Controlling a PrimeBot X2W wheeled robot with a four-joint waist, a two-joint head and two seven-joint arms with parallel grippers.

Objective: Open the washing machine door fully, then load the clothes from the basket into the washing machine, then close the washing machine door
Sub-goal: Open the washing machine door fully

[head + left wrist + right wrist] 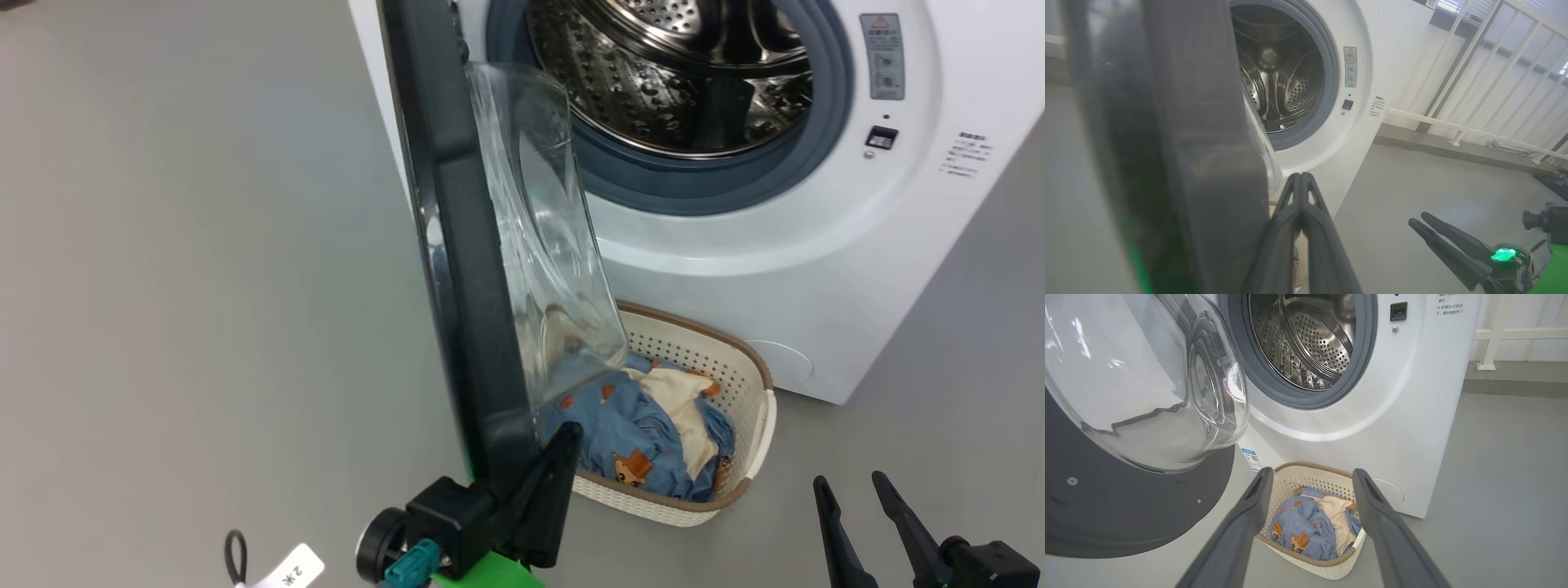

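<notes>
Open washing machine door (465,245), left gripper (569,431) closed together at its lower rim, right gripper (849,480) spread apart and empty, clothes (620,425) in basket (727,359) below.

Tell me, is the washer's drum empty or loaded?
Empty, as far as shows: bare perforated steel inside the drum, and the clothes lie in the basket.

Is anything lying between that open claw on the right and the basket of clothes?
Nothing: only bare grey floor separates the right gripper from the basket, as the head view shows.
</notes>
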